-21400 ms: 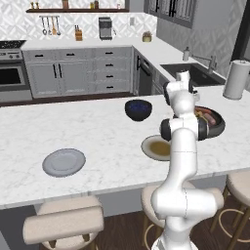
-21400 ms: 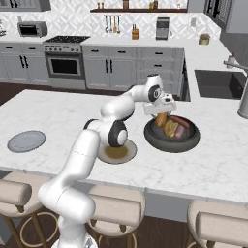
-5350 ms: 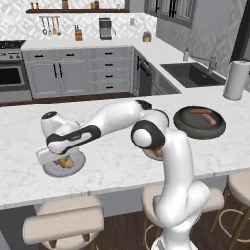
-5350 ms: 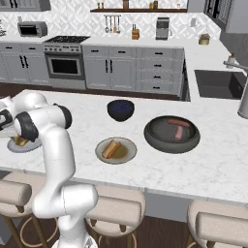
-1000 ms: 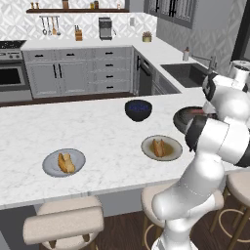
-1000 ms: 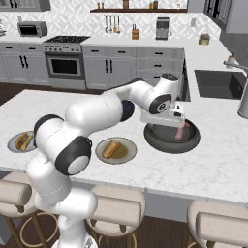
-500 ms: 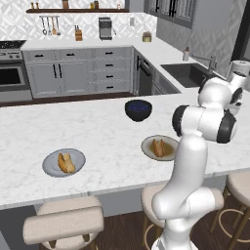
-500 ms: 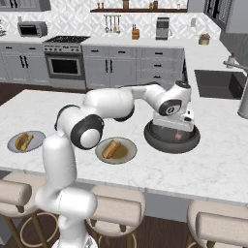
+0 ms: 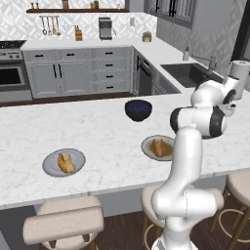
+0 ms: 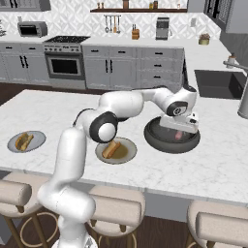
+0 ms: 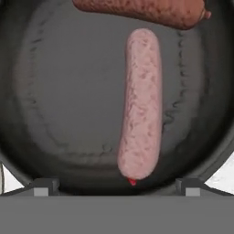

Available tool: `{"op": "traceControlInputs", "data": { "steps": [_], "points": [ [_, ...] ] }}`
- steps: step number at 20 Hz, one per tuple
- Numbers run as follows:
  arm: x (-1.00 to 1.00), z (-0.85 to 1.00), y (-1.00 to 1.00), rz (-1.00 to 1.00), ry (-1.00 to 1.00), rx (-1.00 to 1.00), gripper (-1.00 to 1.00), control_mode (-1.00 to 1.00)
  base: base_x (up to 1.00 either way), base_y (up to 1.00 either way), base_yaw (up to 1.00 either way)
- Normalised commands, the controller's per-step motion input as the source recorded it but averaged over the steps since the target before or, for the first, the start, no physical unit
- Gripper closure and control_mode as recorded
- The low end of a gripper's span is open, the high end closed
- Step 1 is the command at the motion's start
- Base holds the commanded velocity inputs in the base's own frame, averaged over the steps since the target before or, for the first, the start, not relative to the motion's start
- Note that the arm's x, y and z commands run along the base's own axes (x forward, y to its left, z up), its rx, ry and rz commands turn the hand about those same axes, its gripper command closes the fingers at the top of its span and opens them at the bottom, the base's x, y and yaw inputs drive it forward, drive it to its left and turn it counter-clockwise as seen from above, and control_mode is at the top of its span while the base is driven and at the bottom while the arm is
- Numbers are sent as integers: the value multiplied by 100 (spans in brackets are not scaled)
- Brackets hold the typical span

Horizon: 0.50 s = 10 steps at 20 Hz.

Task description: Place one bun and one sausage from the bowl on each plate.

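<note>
My gripper (image 10: pixel 180 130) hangs open just above the wide black pan (image 10: pixel 160 138), fingers pointing down into it. In the hand view a pale pink sausage (image 11: pixel 139 103) lies lengthwise on the pan's floor (image 11: pixel 68 91), its near end between my two fingertips (image 11: pixel 43 185). A second, darker red sausage (image 11: pixel 141 9) lies across the top. The grey plate (image 9: pixel 51 168) carries a bun (image 9: pixel 65 162). The cream-rimmed plate (image 9: pixel 146 144) carries another bun (image 9: pixel 158 147). The dark navy bowl (image 9: pixel 138 109) stands further back on the counter.
The sink (image 9: pixel 188 73) and a paper towel roll (image 9: pixel 238 71) lie beyond the pan on the right. Stools (image 9: pixel 63 222) line the counter's near edge. The white marble counter (image 9: pixel 97 132) runs wide between the two plates.
The arm has folded round so its elbow rises nearer the pan, and the hand has come down closer over the pan. Jaws stay open; plates, buns and bowl have not moved.
</note>
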Motion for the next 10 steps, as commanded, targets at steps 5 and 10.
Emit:
{"op": "traceControlInputs", "data": {
  "steps": [5,10],
  "points": [
    [21,-40,0,0,4,0,-100,-100,0,0,0],
    [32,-26,-6,0,0,0,-100,-100,0,0,0]
  ]
}}
